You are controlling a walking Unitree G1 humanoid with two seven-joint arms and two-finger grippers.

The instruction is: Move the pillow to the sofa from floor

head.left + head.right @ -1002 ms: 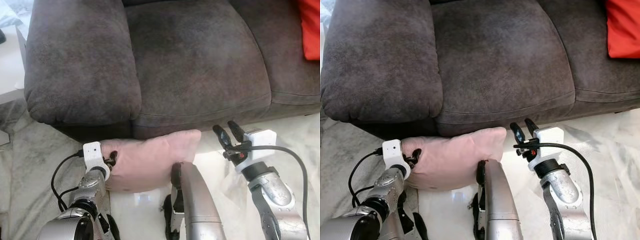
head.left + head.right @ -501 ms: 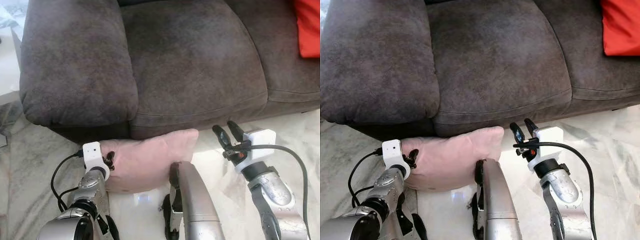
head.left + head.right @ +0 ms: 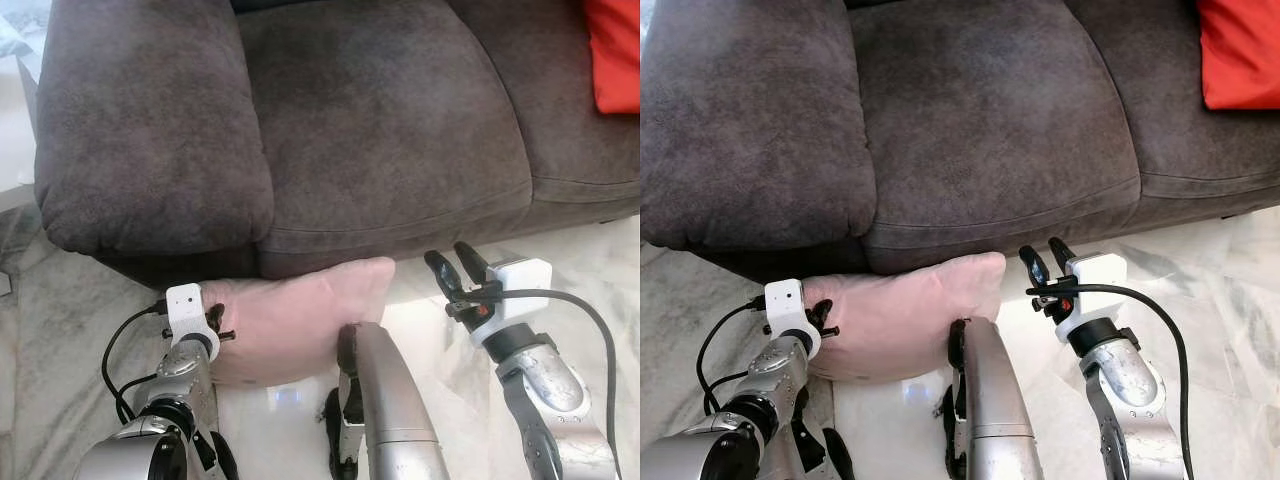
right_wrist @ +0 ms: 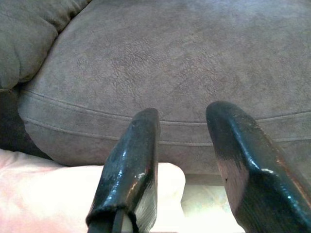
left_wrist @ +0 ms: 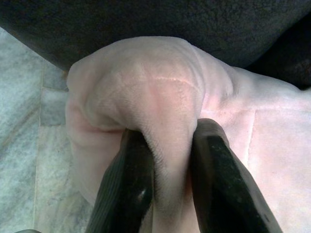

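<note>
A pale pink pillow lies on the floor against the front of the dark brown sofa. My left gripper is shut on the pillow's left corner; in the left wrist view a fold of pink fabric is pinched between the two black fingers. My right gripper is open, just past the pillow's right end, level with the sofa's front edge. The right wrist view looks over the open fingers at the seat cushion and the pillow's end.
A red cushion rests on the sofa at the far right. The sofa's wide armrest is on the left. Pale marble floor surrounds the pillow. A silver limb of mine stands in the foreground centre.
The camera has shifted slightly, so the sofa sits a little further left and higher in view. The left gripper keeps its hold on the pillow corner; the right gripper holds still.
</note>
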